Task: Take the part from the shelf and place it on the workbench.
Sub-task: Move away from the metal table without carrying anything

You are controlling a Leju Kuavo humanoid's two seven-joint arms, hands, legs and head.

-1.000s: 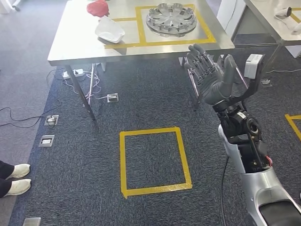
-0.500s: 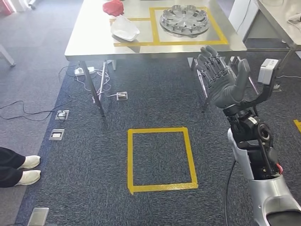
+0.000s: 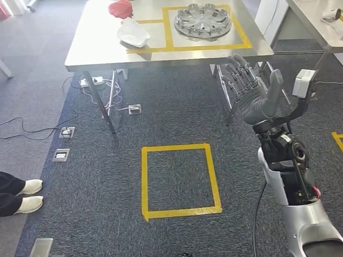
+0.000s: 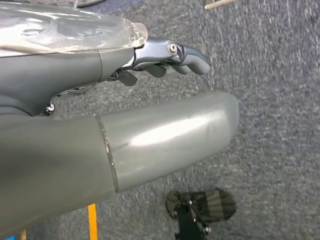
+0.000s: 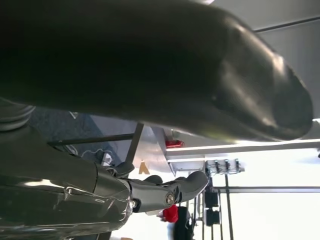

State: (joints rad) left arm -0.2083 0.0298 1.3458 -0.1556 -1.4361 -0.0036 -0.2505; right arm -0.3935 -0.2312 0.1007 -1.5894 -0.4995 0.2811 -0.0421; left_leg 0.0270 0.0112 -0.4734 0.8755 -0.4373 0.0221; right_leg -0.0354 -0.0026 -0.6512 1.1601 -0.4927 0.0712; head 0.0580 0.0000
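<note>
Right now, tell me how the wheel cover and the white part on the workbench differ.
The wheel cover is grey, round and spoked; the white part is smaller and irregular in outline. The wheel cover lies inside the yellow taped square; the white part sits left of it, across the tape line. Both rest on the steel workbench, untouched.

I see a workbench (image 3: pixel 101 48) of brushed steel, smooth with a dull sheen. The wheel part (image 3: pixel 202 20) on it looks like bright cast metal. Beside it lie a glossy white plastic piece (image 3: pixel 133 33) and a soft red cloth (image 3: pixel 120 8). My right hand (image 3: pixel 253 91) is matt dark grey plastic; its arm shell (image 3: pixel 307 225) is glossy silver. My left hand's thumb (image 4: pixel 166 135) is smooth grey plastic with a faint shine. The carpet (image 3: pixel 182 112) is rough, speckled blue-grey pile, marked with matt yellow tape (image 3: pixel 180 179).
</note>
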